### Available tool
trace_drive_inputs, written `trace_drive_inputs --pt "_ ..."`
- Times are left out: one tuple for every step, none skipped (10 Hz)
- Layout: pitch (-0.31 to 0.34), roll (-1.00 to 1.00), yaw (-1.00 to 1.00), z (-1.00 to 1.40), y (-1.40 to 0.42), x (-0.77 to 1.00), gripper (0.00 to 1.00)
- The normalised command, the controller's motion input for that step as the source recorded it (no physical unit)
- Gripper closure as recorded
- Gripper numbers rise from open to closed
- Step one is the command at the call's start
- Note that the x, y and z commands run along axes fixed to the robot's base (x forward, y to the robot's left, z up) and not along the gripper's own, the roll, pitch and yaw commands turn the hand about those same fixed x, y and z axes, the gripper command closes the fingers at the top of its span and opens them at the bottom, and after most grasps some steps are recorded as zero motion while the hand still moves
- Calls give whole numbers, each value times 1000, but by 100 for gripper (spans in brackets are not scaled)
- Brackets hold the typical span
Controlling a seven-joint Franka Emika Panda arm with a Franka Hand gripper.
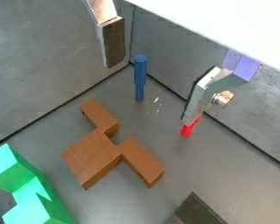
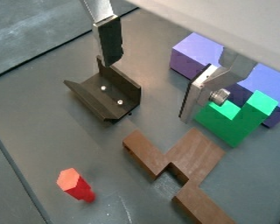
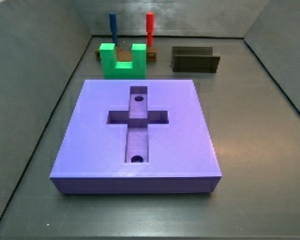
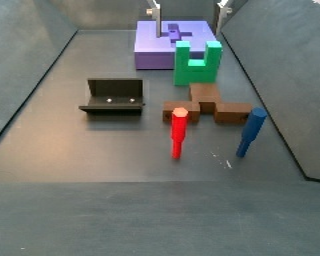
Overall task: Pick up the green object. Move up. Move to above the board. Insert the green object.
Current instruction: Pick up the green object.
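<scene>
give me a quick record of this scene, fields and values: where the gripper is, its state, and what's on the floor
gripper: above the floor, fingers apart, nothing between them
green object: on the floor beside the board, prongs up, not grasped
board: flat, cross recess empty
brown cross piece: on the floor, near the green object
fixture: on the floor
red peg: upright
blue peg: upright
task stage: pick not yet done
</scene>
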Motion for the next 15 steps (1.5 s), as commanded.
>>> trace_drive_inputs --pt "0 0 0 -26 0 0 0" --pt "0 0 0 71 0 0 0" --pt "0 0 0 -66 -66 3 0" --pt "19 19 0 -100 -269 60 0" --pt "-21 0 0 -191 -669 0 0" --pt "-7 0 0 -129 -837 100 0" --pt "-41 -26 0 -123 -866 114 0" --pt "-66 -36 0 -157 -769 46 0" --pt "-73 -46 0 -191 -751 89 0" --pt "-103 -63 0 -266 -709 43 0" --pt "-134 -104 0 -371 -554 0 0" --pt "-160 -151 0 -514 -263 0 0" --pt "-176 -169 0 -569 -177 -66 0" --pt "-124 -73 0 -263 -426 -31 0" --pt "-79 -7 0 -217 -377 0 0"
